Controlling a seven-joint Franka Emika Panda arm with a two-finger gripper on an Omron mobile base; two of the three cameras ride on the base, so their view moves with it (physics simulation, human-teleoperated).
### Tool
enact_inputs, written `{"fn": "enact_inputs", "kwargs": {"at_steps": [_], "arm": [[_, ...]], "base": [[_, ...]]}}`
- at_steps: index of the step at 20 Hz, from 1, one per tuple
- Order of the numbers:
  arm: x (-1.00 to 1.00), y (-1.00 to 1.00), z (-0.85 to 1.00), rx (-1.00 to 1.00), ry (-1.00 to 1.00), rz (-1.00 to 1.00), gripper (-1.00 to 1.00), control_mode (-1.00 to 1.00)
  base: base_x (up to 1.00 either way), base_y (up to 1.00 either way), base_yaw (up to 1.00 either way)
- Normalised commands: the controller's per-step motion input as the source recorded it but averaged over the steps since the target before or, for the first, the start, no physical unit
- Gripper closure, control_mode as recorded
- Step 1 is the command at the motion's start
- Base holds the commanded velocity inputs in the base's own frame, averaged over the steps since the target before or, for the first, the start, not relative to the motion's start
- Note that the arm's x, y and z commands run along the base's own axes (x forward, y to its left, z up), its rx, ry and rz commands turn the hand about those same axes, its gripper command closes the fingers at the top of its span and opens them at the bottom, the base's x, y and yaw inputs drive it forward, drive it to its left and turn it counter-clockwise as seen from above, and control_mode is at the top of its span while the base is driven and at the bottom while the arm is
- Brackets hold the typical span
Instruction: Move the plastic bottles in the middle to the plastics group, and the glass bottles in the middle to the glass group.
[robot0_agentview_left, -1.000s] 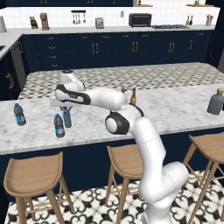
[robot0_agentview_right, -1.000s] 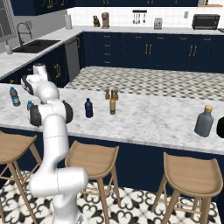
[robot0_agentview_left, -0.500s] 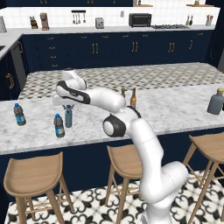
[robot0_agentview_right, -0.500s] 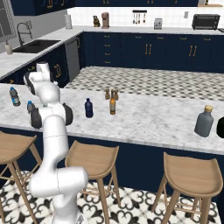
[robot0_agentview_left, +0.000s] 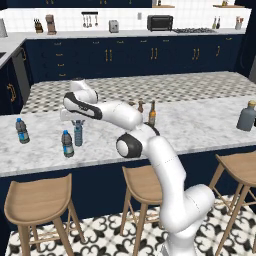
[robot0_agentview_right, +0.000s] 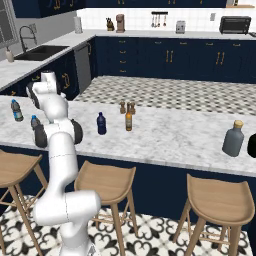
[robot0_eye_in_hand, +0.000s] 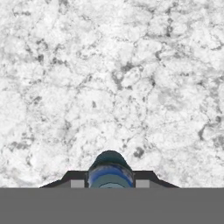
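My gripper (robot0_agentview_left: 78, 125) hangs over the left part of the marble counter (robot0_agentview_left: 200, 130), shut on the slim pale teal bottle (robot0_agentview_left: 78, 136), which stands upright just behind one clear water bottle (robot0_agentview_left: 66, 144). In the hand view the teal bottle's top (robot0_eye_in_hand: 110, 171) sits between my fingertips (robot0_eye_in_hand: 77, 180). The other water bottle (robot0_agentview_left: 21, 131) is farther left. The navy bottle (robot0_agentview_right: 101, 123) and the amber bottle (robot0_agentview_right: 128, 120) stand mid-counter; the amber bottle (robot0_agentview_left: 152, 115) also shows beside my arm. The grey-blue bottle (robot0_agentview_left: 246, 116) is at the far right.
Two short brown shakers (robot0_agentview_left: 141, 106) stand behind the amber bottle. Three wooden stools (robot0_agentview_left: 38, 200) line the counter's near side. Bare marble lies between the middle bottles and the grey-blue bottle (robot0_agentview_right: 233, 138).
The hand has eased slightly down and left with the teal bottle still in it. The other bottles have not moved.
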Motion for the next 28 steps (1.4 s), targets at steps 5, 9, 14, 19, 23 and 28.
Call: {"fn": "enact_inputs", "kwargs": {"at_steps": [5, 9, 14, 19, 23, 28], "arm": [[-0.15, 0.02, -0.26, 0.0, 0.0, 0.0, -1.0, -1.0], [-0.19, 0.0, -0.22, 0.0, 0.0, 0.0, -1.0, -1.0], [-0.11, 0.0, -0.04, 0.0, -0.04, 0.0, -1.0, -1.0], [-0.01, 0.02, 0.01, 0.0, -0.04, 0.0, -1.0, -1.0], [0.02, -0.07, 0.17, 0.0, -0.01, 0.0, -1.0, -1.0], [-0.08, -0.34, 0.26, 0.0, -0.06, -0.02, -1.0, -1.0]], "base": [[0.0, 0.0, 0.0], [0.0, 0.0, 0.0], [0.0, 0.0, 0.0], [0.0, 0.0, 0.0], [0.0, 0.0, 0.0], [0.0, 0.0, 0.0]]}}
